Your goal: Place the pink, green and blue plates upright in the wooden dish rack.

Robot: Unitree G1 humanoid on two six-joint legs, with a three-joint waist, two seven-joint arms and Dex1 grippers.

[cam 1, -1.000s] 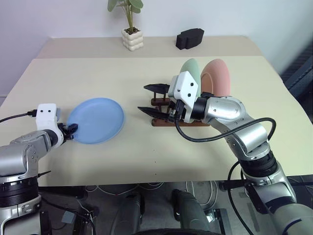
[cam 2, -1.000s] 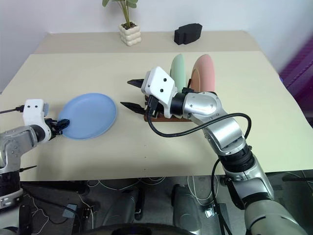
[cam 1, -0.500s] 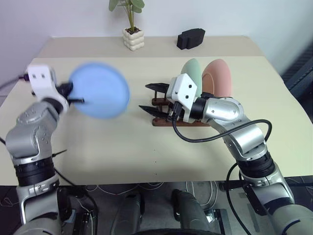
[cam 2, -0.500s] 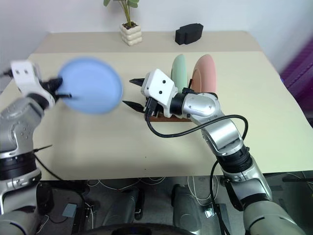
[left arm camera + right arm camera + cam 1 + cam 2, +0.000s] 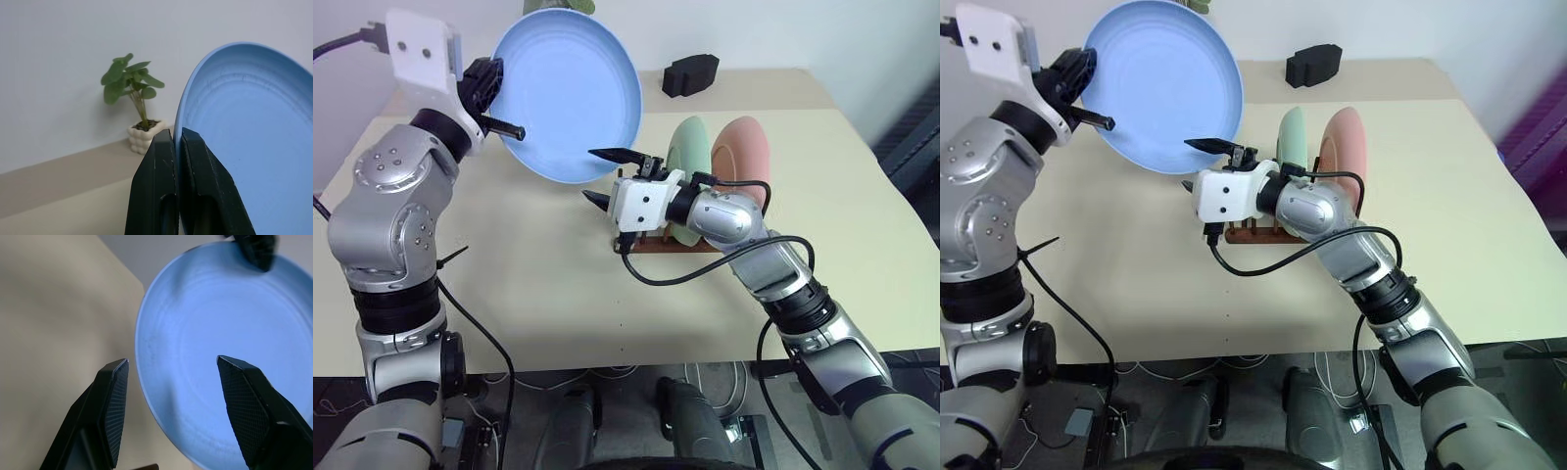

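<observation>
Left tool pinches raised blue plate; right tool agape.

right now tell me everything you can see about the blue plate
The blue plate is a round, light blue dish with a smooth matte look like plastic, a shallow well and a raised rim. It is off the table, held in the air and tilted up nearly on edge, its hollow face turned toward the robot. The left claw is shut on its rim. The right claw stands open just under its lower edge, one finger on either side of the rim and not touching it. Nothing else touches it.
</observation>
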